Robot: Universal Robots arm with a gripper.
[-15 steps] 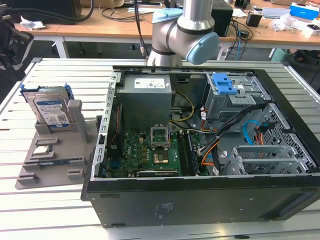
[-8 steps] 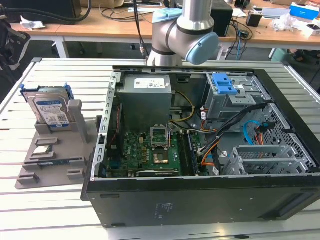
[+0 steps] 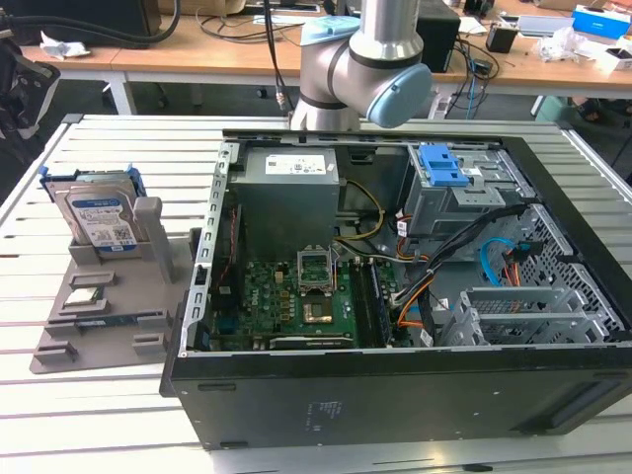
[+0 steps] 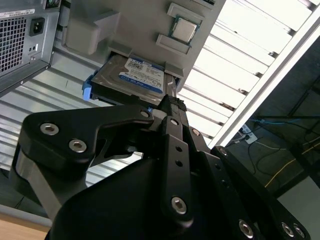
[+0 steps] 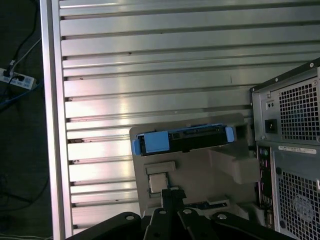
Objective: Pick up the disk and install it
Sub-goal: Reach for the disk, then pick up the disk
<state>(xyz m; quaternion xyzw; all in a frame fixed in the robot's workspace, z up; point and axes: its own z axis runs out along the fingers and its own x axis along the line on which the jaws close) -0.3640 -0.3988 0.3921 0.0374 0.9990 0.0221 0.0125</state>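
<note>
The disk (image 3: 99, 217) is a silver hard drive with a white-and-blue label and a blue frame. It stands upright in a slot of the grey holder (image 3: 109, 316), at the exterior view's left. In both wrist views the disk (image 4: 137, 75) (image 5: 182, 140) still sits in that slot. My black gripper (image 5: 170, 192) hangs over the holder, well apart from the disk. Its fingertips (image 4: 172, 102) are together, with nothing between them. The arm (image 3: 365, 59) rises behind the open computer case (image 3: 395, 380).
The open case holds a grey power-supply box (image 3: 291, 188), a motherboard (image 3: 296, 301), loose cables and a metal drive cage with a blue latch (image 3: 441, 168). A processor chip (image 5: 159, 182) lies on the holder. The slatted metal table (image 3: 99, 415) ends close to the holder.
</note>
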